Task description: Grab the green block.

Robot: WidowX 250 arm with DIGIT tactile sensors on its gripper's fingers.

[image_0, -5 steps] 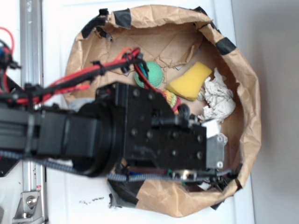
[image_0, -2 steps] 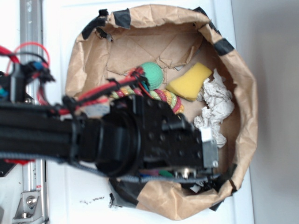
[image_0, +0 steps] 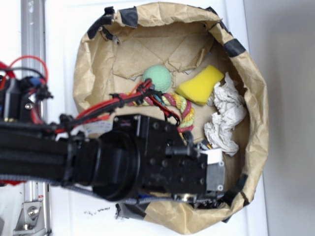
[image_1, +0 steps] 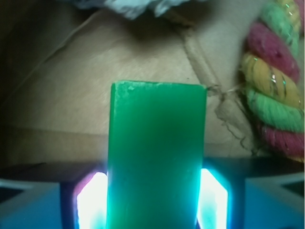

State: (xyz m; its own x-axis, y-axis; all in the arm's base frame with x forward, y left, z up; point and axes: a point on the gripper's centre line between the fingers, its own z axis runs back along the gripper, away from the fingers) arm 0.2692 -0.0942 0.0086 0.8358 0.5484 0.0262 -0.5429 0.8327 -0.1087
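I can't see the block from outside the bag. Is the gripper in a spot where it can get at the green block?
Probably yes. In the wrist view the green block sits between the gripper fingers, nothing blocking it.

The green block [image_1: 156,157] looks smooth and slightly glossy beside rough twisted rope [image_1: 274,81] on creased, matt brown paper [image_1: 95,86].

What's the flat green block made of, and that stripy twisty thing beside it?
The flat green block looks like smooth, hard plastic or painted wood: even colour, straight edges, slight sheen. The stripy twisted rope looks like soft cotton cord: fuzzy pink, yellow and green strands.
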